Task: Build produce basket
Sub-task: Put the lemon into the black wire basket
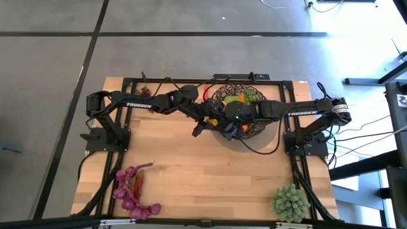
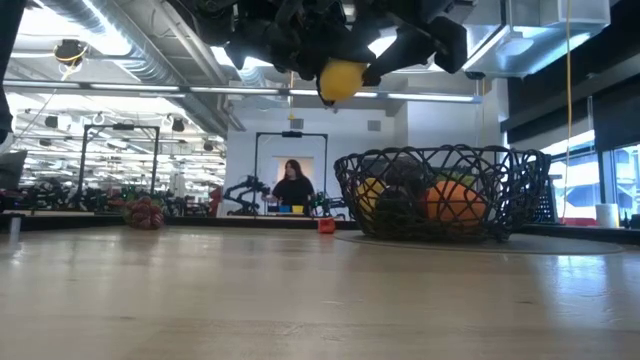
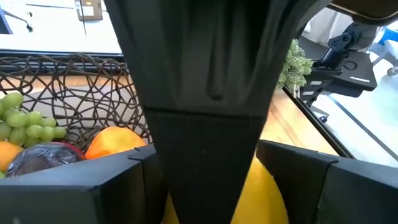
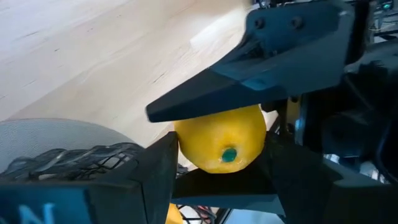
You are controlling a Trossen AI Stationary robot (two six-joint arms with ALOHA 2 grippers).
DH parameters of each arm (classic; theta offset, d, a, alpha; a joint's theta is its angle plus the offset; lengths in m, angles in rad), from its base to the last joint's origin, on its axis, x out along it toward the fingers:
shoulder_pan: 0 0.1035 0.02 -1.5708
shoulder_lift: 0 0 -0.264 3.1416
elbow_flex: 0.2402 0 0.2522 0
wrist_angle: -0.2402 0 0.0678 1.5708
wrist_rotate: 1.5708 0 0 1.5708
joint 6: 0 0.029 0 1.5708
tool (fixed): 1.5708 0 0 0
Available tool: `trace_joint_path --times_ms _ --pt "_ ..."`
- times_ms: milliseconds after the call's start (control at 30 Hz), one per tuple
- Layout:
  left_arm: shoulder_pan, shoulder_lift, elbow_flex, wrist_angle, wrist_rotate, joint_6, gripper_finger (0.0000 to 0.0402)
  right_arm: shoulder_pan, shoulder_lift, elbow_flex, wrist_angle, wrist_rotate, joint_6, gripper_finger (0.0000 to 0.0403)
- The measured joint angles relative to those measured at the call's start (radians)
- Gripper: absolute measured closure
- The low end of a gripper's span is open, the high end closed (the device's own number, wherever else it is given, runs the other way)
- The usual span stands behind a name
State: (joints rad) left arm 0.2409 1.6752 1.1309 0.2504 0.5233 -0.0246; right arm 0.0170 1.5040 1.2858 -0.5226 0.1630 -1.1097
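Hovering above the tabletop (image 1: 191, 172) just beside the wire basket (image 2: 440, 195), the lemon (image 4: 221, 144) is sitting clamped between both tools, left tool (image 1: 205, 124) and right tool (image 1: 230, 129) gripping it at once. Doing this handover well is requiring 1 tool to be loosening only while the other is holding firm, then carrying the lemon over the rim before releasing.

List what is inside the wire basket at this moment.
Inside the basket the left wrist view shows green grapes, an orange fruit, and a dark purple item. The arms above cover part of the basket, so anything beneath them is hidden.
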Motion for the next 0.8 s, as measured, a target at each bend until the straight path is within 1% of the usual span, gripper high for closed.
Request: trace_joint_path --times_ms 267,533,800 --pt "0.0 0.0 0.0 -0.001 0.0 0.0 0.0198 -0.002 0.0 0.0 0.013 0.0 0.004 0.0175" --pt "0.0 0.0 0.0 -0.002 0.0 0.0 0.0198 -0.002 0.0 0.0 0.017 0.0 0.008 0.0212" --pt "0.0 0.0 0.0 -0.005 -0.008 0.0 0.0198 -0.002 0.0 0.0 0.016 0.001 0.02 0.0218"
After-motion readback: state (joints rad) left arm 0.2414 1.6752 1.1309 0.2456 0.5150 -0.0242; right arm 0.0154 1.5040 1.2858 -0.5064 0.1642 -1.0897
